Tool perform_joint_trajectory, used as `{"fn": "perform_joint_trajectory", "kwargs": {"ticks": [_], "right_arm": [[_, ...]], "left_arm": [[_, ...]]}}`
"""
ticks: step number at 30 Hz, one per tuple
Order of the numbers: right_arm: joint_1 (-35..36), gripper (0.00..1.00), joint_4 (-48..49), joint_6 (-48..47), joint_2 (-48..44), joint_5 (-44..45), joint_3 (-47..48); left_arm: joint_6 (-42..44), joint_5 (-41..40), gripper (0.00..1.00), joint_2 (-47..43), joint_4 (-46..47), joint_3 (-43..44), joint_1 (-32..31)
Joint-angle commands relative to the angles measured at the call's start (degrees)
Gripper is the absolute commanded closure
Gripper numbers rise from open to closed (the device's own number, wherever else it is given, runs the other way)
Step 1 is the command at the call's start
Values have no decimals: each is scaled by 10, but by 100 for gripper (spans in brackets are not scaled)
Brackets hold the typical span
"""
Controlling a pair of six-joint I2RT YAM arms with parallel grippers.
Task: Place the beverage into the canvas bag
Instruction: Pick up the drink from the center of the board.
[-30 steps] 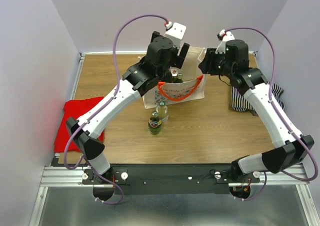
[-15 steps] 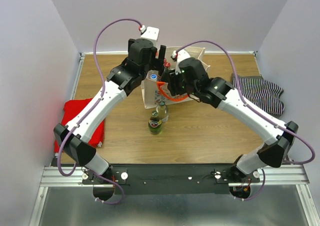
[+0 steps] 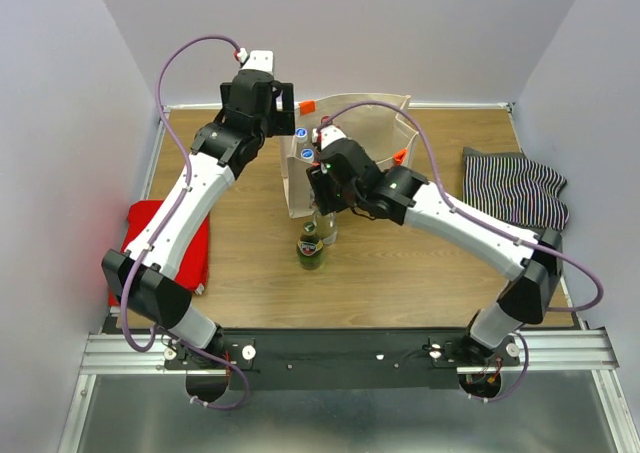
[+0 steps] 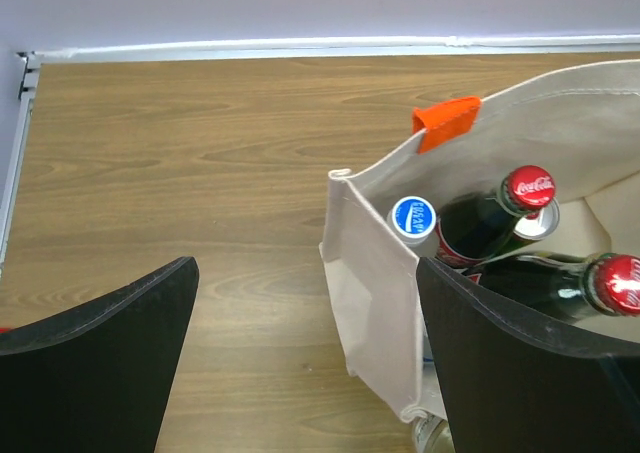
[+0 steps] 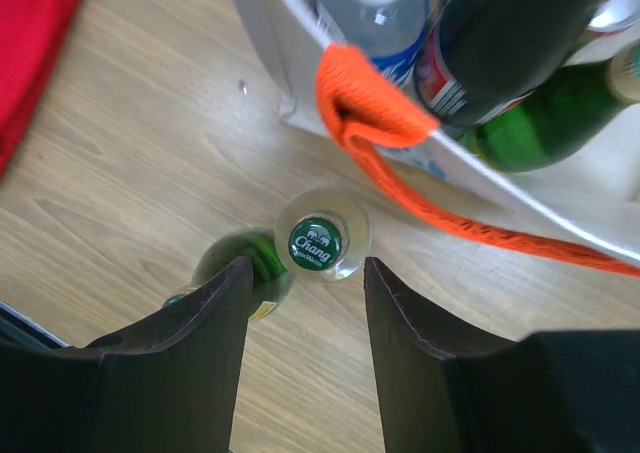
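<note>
While the left gripper (image 4: 305,273) hung empty and wide apart just left of the canvas bag (image 4: 372,273), the right gripper (image 5: 307,265), jaws parted and empty, hovered above the clear Chang-capped bottle (image 5: 316,241) on the counter (image 5: 130,173) just outside the bag, probably needing to lower and clamp its neck.

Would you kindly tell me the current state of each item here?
canvas bag: upright, mouth open, bottles inside
clear bottle: upright, capped, outside bag
green bottle: upright, outside bag
left claw: open, empty
right claw: open, over clear bottle
striped cloth: crumpled
</note>
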Motion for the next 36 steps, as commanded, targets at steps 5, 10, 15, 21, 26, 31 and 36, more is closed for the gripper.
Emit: {"fn": "perform_joint_trajectory", "kwargs": {"ticks": [5,10,15,21,26,31,36], "right_arm": [[12,45,-5,7,40,2,-27],[13,46,2,12,54,5,-27],[12,46,15,12,65,0,-28],[12,46,30,8,78,6,-28],[12,46,39,6,98,18,-28],[11,47,41,6,109,17,-28],[11,52,43,9,109,18,-35]], "left_arm": [[-16,23,1,-10,-8,-18,23],[-18,29,1,-13,-5,-29,30],[-20,32,1,-15,-4,-33,35],[-20,34,1,-18,-2,-35,39],[-19,36,1,-21,-3,-37,45],[-19,38,1,-25,-2,-40,49],[-20,43,1,-26,0,-43,52]]}}
